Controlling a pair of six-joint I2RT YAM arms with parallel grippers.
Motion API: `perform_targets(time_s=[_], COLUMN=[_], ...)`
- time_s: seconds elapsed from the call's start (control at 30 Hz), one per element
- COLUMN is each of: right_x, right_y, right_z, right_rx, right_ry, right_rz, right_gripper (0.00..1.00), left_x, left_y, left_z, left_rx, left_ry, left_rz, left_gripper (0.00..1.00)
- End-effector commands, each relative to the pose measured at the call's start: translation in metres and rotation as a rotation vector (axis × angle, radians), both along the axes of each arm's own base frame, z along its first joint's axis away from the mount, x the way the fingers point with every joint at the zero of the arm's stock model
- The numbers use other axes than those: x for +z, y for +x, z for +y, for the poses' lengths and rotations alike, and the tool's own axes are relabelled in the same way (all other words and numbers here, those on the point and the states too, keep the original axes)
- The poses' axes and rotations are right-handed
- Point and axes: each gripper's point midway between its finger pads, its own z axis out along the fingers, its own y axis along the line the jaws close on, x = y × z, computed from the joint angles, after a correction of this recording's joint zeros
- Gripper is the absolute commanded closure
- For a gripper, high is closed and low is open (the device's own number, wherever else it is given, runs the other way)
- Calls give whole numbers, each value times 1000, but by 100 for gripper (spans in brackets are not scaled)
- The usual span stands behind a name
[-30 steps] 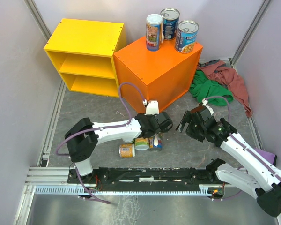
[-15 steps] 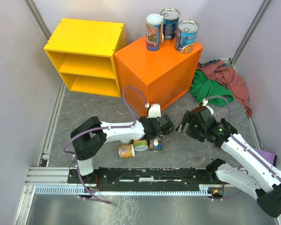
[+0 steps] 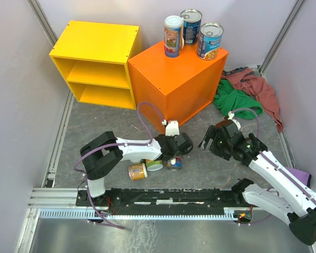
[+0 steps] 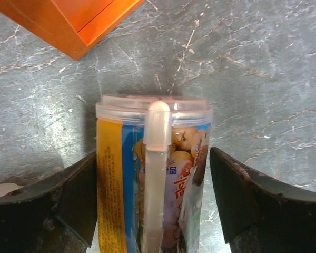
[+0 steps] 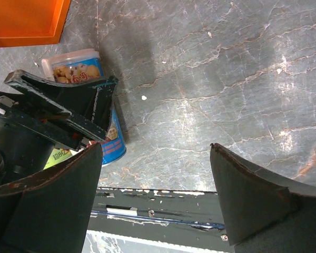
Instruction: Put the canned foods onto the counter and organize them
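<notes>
A grey, marble-veined floor (image 3: 105, 124) lies inside pale lilac walls (image 3: 16, 89). Ribbed aluminium rails (image 3: 52, 196) run along its near edge.

At the back left stands a glossy yellow shelf unit (image 3: 95, 42) with an open front. Beside it, corner to corner, is the orange counter (image 3: 171, 79), an open-fronted box with smooth panels and a flat top. To its right, a green cloth (image 3: 236, 101) and a pinkish-red cloth (image 3: 258, 87) lie crumpled together.

Three tall cans stand upright at the counter's far edge. One has a pale top (image 3: 173, 36), and the other two have blue labels and ringed silver lids (image 3: 190, 25) (image 3: 209, 40).

Down on the floor, just ahead of the arm bases, is a cluster of short tins:
- an orange-yellow tin (image 3: 138, 171) on its side
- a green-labelled tin (image 3: 154, 165)
- a blue tin (image 3: 174, 164)

The left claw (image 4: 154, 154) is low over this cluster. It is starting to close around a blue-and-yellow can (image 4: 121, 184). The can's clear plastic lid points toward the counter's bottom corner, and its label shows pale round beans. The claw's black fingers (image 4: 68, 205) stand on both sides of the can.

The right claw (image 5: 155, 200) hangs released above bare floor, just to the right of the cluster. Its jaws are spread wide with nothing between them.
</notes>
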Motion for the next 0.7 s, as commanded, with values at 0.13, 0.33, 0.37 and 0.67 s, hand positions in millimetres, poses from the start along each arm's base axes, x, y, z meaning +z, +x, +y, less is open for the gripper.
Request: perform_targets(time_s=[0.13, 0.33, 0.37, 0.67], right_x=[1, 6, 6, 19], right_y=[-5, -10, -11, -15], right_z=[-6, -16, -17, -33], right_rx=[-6, -26, -29, -72], right_ry=[-10, -35, -38, -59], right_rz=[-7, -15, -17, -60], right_gripper=[10, 10, 10, 11], left_x=[5, 28, 32, 101], left_y=[-5, -13, -16, -37], left_z=[-8, -18, -19, -30], left_rx=[-68, -127, -142, -207], left_ry=[-71, -83, -84, -137], left_rz=[-66, -125, -132, -303], left_gripper=[49, 55, 55, 62])
